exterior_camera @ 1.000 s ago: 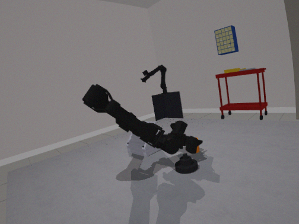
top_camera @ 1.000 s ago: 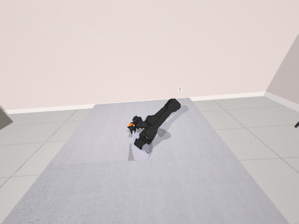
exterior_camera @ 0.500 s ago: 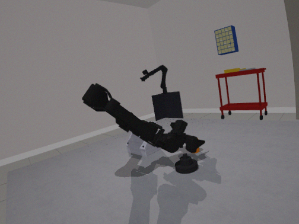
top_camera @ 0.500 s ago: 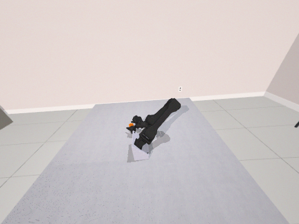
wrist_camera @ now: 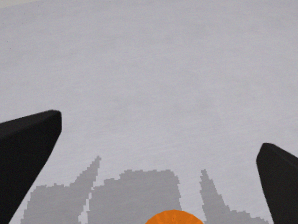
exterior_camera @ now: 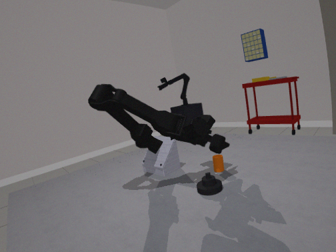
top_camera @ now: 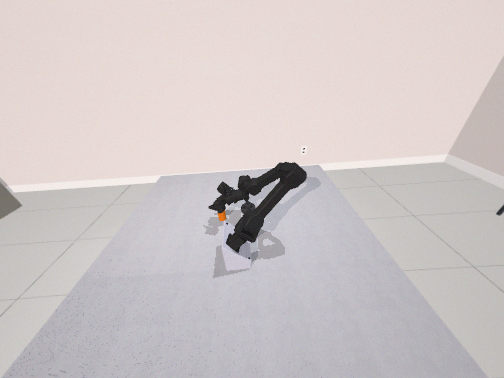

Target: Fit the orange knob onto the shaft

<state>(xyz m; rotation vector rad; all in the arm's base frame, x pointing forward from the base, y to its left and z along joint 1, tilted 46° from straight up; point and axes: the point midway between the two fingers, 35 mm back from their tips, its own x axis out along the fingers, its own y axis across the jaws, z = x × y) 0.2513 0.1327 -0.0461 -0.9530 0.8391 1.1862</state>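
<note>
The orange knob (top_camera: 222, 216) (exterior_camera: 218, 163) is off the shaft and looks upright on the grey surface, behind the pedestal in the exterior view. Only the curved edge of the knob shows at the bottom of the wrist view (wrist_camera: 174, 218). The round dark pedestal (exterior_camera: 209, 189) stands with its bare shaft (exterior_camera: 208, 175) pointing up; the shaft's flat side cannot be made out. My gripper (exterior_camera: 220, 144) (wrist_camera: 161, 136) is open wide and empty, just above the knob with a small gap in the exterior view. The pedestal is visible in the top view.
The arm's pale angled base (top_camera: 236, 261) (exterior_camera: 170, 158) stands beside the pedestal area. The arm's links reach over from it. A red cart (exterior_camera: 273, 121) and another dark arm (exterior_camera: 185, 88) are in the background, and a blue-edged panel (exterior_camera: 254, 45) is on the wall.
</note>
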